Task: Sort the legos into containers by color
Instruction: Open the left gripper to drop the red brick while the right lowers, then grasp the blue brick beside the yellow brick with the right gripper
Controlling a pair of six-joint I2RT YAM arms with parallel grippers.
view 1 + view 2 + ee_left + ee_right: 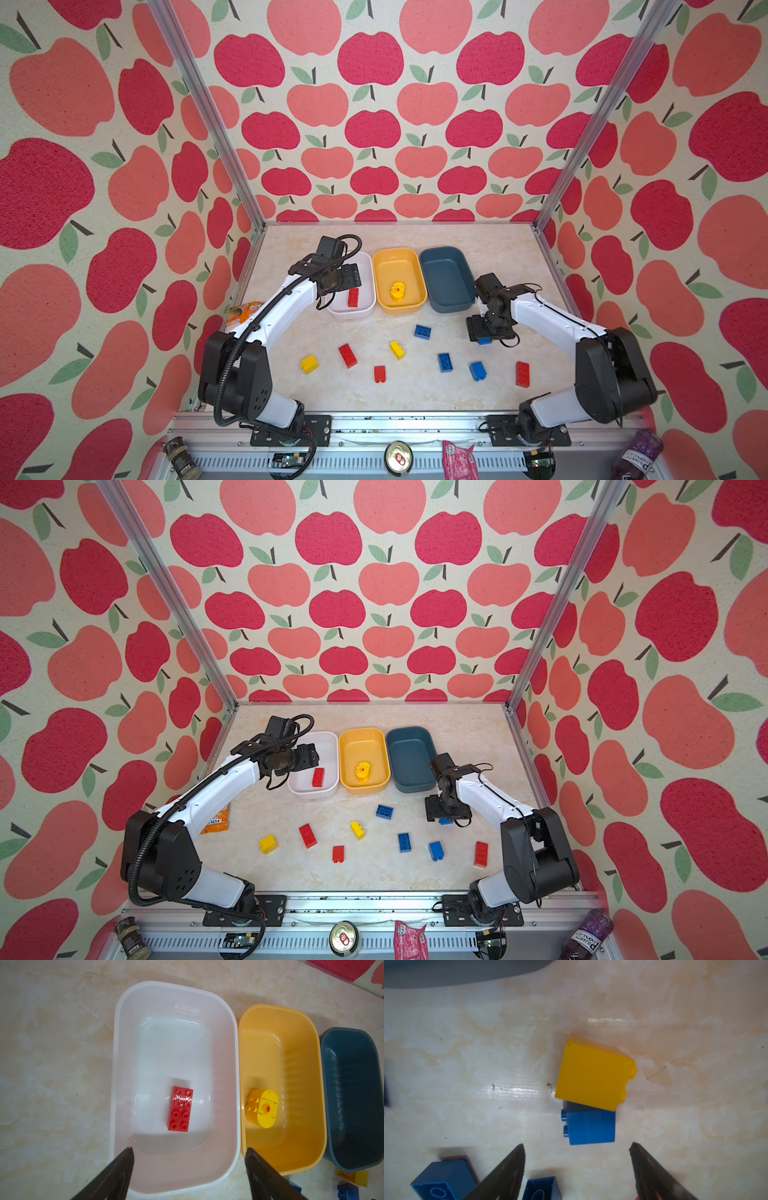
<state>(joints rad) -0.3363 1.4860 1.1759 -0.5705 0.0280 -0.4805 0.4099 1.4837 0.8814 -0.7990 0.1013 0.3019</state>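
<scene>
One blue lego (484,341) half under right gripper (482,333).

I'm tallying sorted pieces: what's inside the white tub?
One red brick, flat with eight studs up, lies in the white tub; the rest of its floor is bare. The left pincer hangs open above, its fingers covering only bits of the tub's rim and wall.

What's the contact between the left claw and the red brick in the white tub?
Apart. Left wrist view: left claw open, tips clear of the red brick, bare white tub floor between.
</scene>
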